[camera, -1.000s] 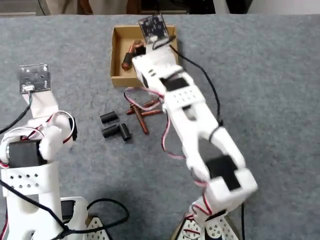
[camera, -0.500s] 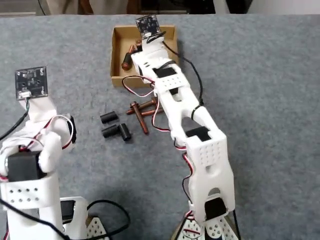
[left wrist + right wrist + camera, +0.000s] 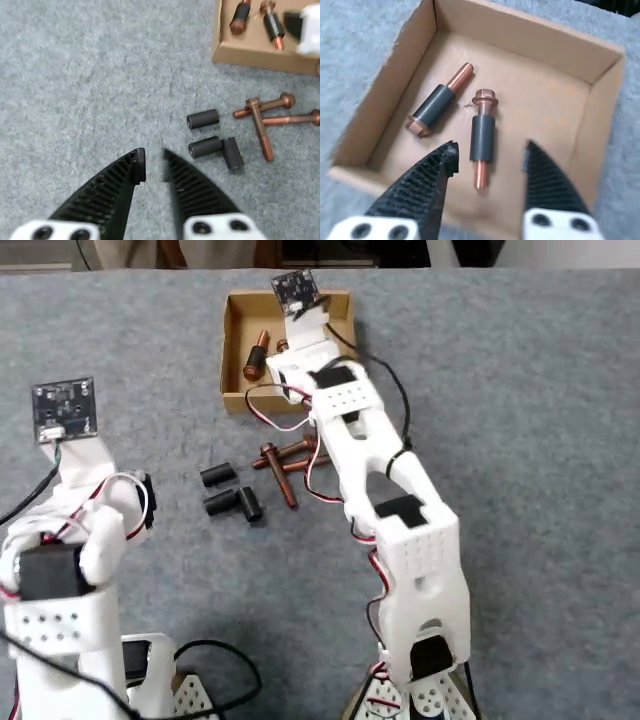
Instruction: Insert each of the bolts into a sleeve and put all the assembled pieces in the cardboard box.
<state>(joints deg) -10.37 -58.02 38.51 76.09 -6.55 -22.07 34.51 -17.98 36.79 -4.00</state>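
Directly beneath the right end effector (image 3: 490,147), whose jaws stand wide apart and hold nothing, the first assembled piece (image 3: 483,132) lies on the floor of the cardboard box (image 3: 530,42). The second assembled piece (image 3: 432,106) lies just beside it, nearer a side wall. In the high view the right arm crosses the box and covers part of its floor. The left end effector (image 3: 152,157) hangs over the grey desk (image 3: 75,75), jaws nearly together with a narrow gap. Three loose sleeves (image 3: 202,119) and three bare bolts (image 3: 260,127) lie ahead of its tips, apart from them.
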